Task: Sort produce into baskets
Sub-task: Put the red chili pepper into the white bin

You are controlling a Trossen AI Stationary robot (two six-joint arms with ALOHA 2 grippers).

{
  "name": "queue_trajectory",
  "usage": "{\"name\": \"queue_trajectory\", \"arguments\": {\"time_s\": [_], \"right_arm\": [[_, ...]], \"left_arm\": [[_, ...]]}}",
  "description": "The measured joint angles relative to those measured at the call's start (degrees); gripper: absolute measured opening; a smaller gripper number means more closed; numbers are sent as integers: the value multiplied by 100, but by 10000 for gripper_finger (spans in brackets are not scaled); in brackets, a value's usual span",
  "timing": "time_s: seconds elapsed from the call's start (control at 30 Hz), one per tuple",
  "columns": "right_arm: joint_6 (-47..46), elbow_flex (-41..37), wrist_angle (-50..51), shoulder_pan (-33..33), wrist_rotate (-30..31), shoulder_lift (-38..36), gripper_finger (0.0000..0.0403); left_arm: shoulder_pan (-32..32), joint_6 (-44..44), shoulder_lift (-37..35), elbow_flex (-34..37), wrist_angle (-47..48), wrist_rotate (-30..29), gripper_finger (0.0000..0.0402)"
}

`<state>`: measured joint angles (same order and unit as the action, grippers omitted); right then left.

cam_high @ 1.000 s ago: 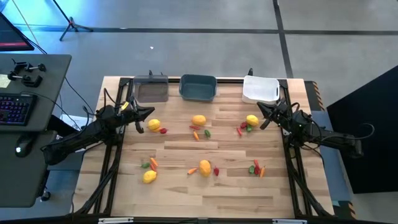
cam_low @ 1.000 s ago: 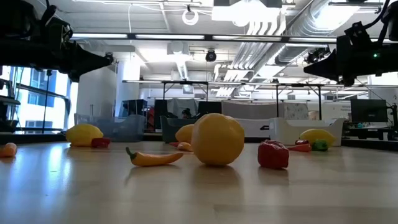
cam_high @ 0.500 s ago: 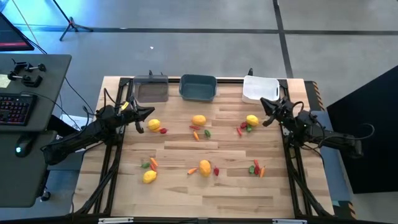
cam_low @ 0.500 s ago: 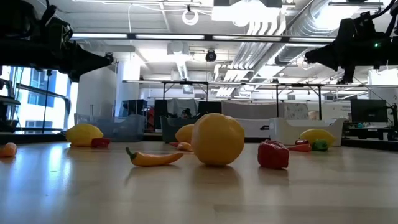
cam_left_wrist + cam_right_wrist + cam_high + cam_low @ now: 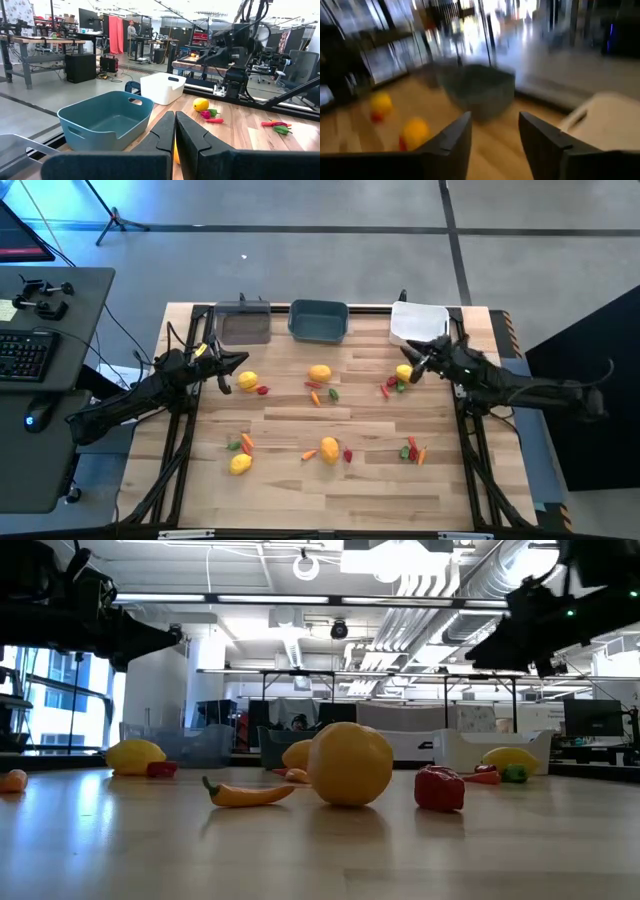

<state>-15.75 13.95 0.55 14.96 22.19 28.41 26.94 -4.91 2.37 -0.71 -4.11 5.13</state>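
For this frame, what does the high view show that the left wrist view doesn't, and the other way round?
Only the high view: the whole table, all six produce clusters, the right gripper open over the lemon near the white basket, and the desk with a keyboard.

Only the left wrist view: the left gripper shut, seen close, the inside of the teal basket, and the room behind with benches.

Both: teal and white baskets, that lemon with red and green pieces beside it, and the right arm.

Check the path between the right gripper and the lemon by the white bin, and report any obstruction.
Nothing visible blocks it. The right gripper, open, is well above the lemon, with no piece between them. The red and green bits lie on the lemon's far side, away from the white bin.
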Motion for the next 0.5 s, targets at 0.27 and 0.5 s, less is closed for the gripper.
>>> {"name": "queue_trajectory", "arguments": {"time_s": [0.27,0.5], "right_arm": [[-137,1631,2042,0,-710,2312,214],[160,2691,2994,0,-1484,3923,218]], "left_arm": [[0,0,0,0,-1,0,0],[0,0,0,0,0,1,0]]}}
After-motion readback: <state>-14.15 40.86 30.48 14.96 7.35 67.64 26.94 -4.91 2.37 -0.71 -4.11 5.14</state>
